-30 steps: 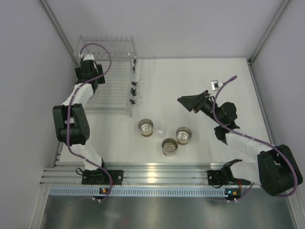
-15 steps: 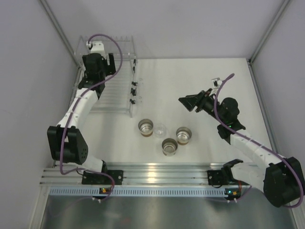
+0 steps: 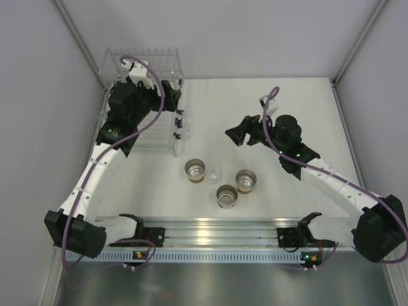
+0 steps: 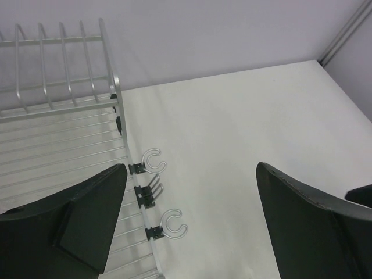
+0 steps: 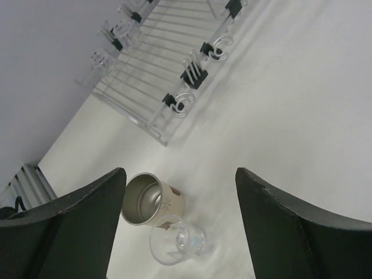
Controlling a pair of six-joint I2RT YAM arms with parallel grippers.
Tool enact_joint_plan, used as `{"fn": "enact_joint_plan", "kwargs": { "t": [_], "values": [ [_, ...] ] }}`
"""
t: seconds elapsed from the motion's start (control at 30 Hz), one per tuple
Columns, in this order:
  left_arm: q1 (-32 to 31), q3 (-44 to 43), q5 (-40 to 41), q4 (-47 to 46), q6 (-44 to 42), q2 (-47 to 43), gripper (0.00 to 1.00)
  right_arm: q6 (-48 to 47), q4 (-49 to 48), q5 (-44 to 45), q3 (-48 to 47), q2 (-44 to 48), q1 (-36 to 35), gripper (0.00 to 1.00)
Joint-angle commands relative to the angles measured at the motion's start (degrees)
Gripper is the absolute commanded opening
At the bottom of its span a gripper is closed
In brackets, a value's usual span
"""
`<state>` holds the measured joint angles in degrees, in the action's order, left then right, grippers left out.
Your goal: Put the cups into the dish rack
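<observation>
The right gripper (image 5: 180,171) is spread wide and holds nothing. Between its fingers and just ahead, nearer the left one, stands an upright cream cup with a brown band and silvery inside (image 5: 152,200), with a small clear plastic cup (image 5: 177,243) close against it. 2 more cream cups (image 3: 246,180) (image 3: 226,196) sit back toward its base. The left gripper (image 4: 192,167), also wide open and empty, hovers beside the transparent tined dish rack (image 4: 64,99), well apart from every cup. The right arm seems better placed, though the clear cup may crowd the pinch.

A flat white matte tabletop (image 3: 268,108) sits between plain pale lilac-grey walls (image 3: 242,32), with silvery aluminium corner posts (image 3: 359,39) slanting at the back. A ribbed silvery aluminium rail (image 3: 217,228) lines its near edge, a dull brushed metal sheet (image 3: 217,284) just beside that. The light is soft and even.
</observation>
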<state>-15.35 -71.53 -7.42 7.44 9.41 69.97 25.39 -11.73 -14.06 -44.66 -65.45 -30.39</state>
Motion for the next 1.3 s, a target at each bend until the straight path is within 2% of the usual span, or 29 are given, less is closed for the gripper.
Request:
{"fn": "enact_joint_plan", "kwargs": {
  "t": [0.0,0.13,0.23,0.37,1.0,1.13,1.17,1.27],
  "values": [
    [0.2,4.4,-2.9,-3.0,2.1,-2.8,0.98,-4.8,7.5,6.1,-5.7,-5.1,-6.0,0.76],
    [0.1,4.1,-3.0,-2.1,3.1,-2.2,0.98,-5.5,11.5,10.2,-8.2,-11.2,-10.8,0.73],
    [0.2,3.9,-3.3,-1.8,3.5,-1.9,0.98,-7.0,17.4,16.8,-10.4,-14.1,-14.9,0.72],
    [0.2,3.9,-2.6,-1.8,3.5,-2.6,0.98,-7.2,20.4,20.4,-11.1,-16.0,-17.3,0.72],
    [0.2,4.1,-1.9,-1.7,3.2,-2.0,0.98,-6.1,20.9,22.5,-9.7,-19.8,-22.1,0.7],
    [0.2,4.2,-1.8,-1.7,3.2,-2.0,0.98,-5.9,20.6,22.6,-10.0,-21.1,-22.2,0.61],
    [0.3,4.2,-1.7,-1.7,3.2,-2.1,0.98,-5.9,20.5,22.5,-10.1,-21.4,-22.1,0.54],
    [0.3,4.3,-1.6,-1.7,3.1,-2.0,0.98,-5.9,20.5,22.2,-10.4,-22.3,-22.2,0.43]
  ]
}}
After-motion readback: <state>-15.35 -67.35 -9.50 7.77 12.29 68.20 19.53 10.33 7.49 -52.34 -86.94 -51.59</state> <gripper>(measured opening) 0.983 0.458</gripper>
